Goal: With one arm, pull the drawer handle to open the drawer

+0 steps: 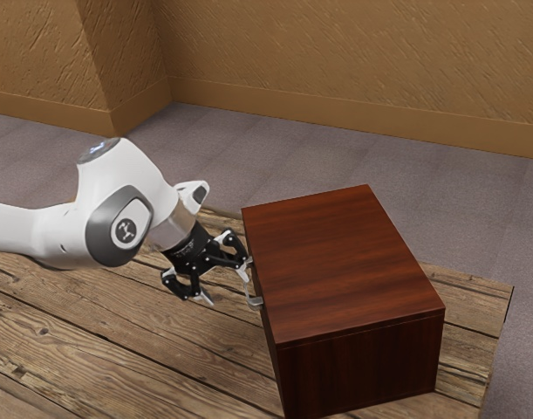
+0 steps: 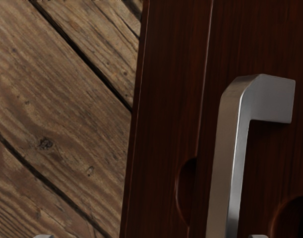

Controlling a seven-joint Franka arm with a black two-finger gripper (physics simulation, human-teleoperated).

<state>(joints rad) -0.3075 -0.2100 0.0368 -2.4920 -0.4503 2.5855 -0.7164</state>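
Plank tabletop [image 1: 74, 349] holds the cabinet [image 1: 345, 271]; end effector [image 1: 224, 285] partly hides its handle [image 2: 230, 163].

Reaching in low from the exterior view's left — wrist pitched down toward the right, end effector [image 1: 229, 298] jaws spread wide apart.

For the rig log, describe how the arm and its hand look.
The arm is glossy white with rounded links and a grey joint cap bearing a small white mark. The hand is black, with pale silver fingertips.
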